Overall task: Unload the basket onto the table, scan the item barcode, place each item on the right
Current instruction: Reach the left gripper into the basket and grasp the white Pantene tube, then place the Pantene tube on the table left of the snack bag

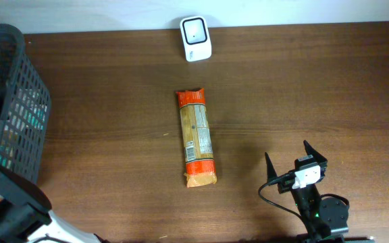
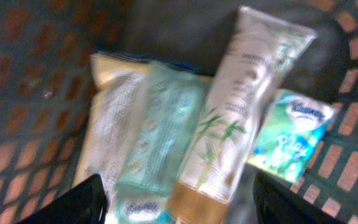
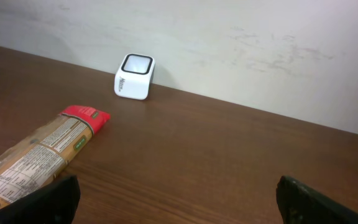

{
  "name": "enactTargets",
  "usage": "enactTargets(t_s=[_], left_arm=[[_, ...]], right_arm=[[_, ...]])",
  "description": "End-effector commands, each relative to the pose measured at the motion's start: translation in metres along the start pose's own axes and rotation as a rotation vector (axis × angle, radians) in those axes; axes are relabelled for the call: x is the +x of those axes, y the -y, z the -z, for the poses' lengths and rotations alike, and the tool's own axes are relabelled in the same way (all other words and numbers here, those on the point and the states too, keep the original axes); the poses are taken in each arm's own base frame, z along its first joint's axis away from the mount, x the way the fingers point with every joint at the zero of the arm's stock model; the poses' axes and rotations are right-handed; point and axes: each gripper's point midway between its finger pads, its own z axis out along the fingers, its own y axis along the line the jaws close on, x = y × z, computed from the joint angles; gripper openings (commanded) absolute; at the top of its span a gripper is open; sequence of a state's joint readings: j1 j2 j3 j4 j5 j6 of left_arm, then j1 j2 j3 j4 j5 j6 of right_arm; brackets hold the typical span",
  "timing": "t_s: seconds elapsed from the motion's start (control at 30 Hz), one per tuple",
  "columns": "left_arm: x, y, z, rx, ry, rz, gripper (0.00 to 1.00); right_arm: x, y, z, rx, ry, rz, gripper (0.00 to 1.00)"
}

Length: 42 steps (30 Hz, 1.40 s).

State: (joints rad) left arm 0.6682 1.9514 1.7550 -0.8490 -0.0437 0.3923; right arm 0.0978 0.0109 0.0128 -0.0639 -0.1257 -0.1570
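Dark brown wood tabletop (image 1: 316,81). Mid-table: long packet (image 1: 196,138), orange-red at both ends, printed label panel facing up, lying flat, lengthwise toward the far edge. White scanner (image 1: 196,38) upright at that far edge against the pale wall, in line with the packet but well apart from it. Dark grey mesh basket (image 1: 19,101) at the left edge of the table.

Right gripper (image 1: 287,151) near the front right of the table, clear of the packet, jaws spread wide, nothing between them.

Left gripper (image 2: 178,183) down inside the basket, visible in the wrist view and partly at the left edge of the overhead view. Fingers (image 2: 73,202) apart, straddling the lower end of a white tube (image 2: 241,106) with bamboo print and a pale green wipes pack (image 2: 160,130). Contact with either not discernible, view blurred. Beside the tube: small green-and-blue tissue pack (image 2: 291,134). Under the wipes pack: cream cloth-like bundle (image 2: 107,112).
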Motion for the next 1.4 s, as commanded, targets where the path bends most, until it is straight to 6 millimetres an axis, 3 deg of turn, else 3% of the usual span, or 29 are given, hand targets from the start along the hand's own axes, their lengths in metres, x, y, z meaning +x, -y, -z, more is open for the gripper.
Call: enactTargets(t_s=[0.0,0.1,0.27,0.33,0.4,0.43,0.53,0.67,0.73,0.83,0.87,0.93,1.0,1.03,1.1,1.13,1.23,1.3,1.37], left_arm=[[-0.008,0.031,-0.033,0.165,0.056,-0.160,0.72],[0.008,0.043,-0.070,0.208,-0.006,-0.159,0.73],[0.025,0.060,-0.100,0.275,-0.062,-0.154,0.66],[0.027,0.060,-0.102,0.276,-0.067,-0.154,0.46],[0.025,0.059,-0.101,0.270,-0.065,-0.154,0.13],[0.026,0.058,-0.100,0.268,-0.071,-0.154,0.03],[0.022,0.055,-0.089,0.267,-0.076,-0.150,0.00],[-0.020,0.037,-0.040,0.211,0.031,-0.028,0.00],[-0.049,0.023,0.008,0.167,0.142,0.034,0.00],[-0.082,0.004,0.106,0.109,0.341,0.145,0.00],[-0.085,0.002,0.127,0.104,0.378,0.182,0.00],[-0.085,0.002,0.194,0.124,0.481,0.313,0.00],[-0.074,0.020,0.240,0.197,0.520,0.367,0.00],[-0.067,0.038,0.258,0.253,0.520,0.352,0.00],[-0.056,0.076,0.273,0.340,0.488,0.296,0.00],[-0.054,0.089,0.275,0.364,0.472,0.274,0.00],[-0.037,0.163,0.271,0.487,0.360,0.140,0.00],[-0.016,0.224,0.253,0.574,0.250,0.022,0.00],[0.003,0.254,0.234,0.605,0.165,-0.032,0.00]], right_arm=[[0.002,0.000,0.000,0.001,-0.002,-0.009,0.99],[0.002,0.000,0.000,0.001,-0.002,-0.009,0.99],[0.002,0.000,0.000,0.000,-0.002,-0.009,0.99],[0.002,0.000,0.000,0.001,-0.002,-0.009,0.99],[0.002,0.000,0.000,0.001,-0.002,-0.009,0.99],[0.002,0.000,0.000,0.001,-0.002,-0.009,0.99],[0.002,0.000,0.000,0.001,-0.002,-0.009,0.99],[0.002,0.000,0.000,0.001,-0.002,-0.009,0.99],[0.002,0.000,0.000,0.001,-0.002,-0.009,0.99],[0.002,0.000,0.000,0.001,-0.002,-0.009,0.99],[0.002,0.000,0.000,0.001,-0.002,-0.009,0.99],[0.002,0.000,0.000,0.001,-0.002,-0.009,0.99],[0.002,0.000,0.000,0.001,-0.002,-0.009,0.99],[0.002,0.000,0.000,0.001,-0.002,-0.009,0.99],[0.002,0.000,0.000,0.001,-0.002,-0.009,0.99],[0.002,0.000,0.000,0.000,-0.002,-0.009,0.99],[0.002,0.000,0.000,0.001,-0.002,-0.009,0.99],[0.002,0.000,0.000,0.000,-0.002,-0.009,0.99],[0.002,0.000,0.000,0.001,-0.002,-0.009,0.99]])
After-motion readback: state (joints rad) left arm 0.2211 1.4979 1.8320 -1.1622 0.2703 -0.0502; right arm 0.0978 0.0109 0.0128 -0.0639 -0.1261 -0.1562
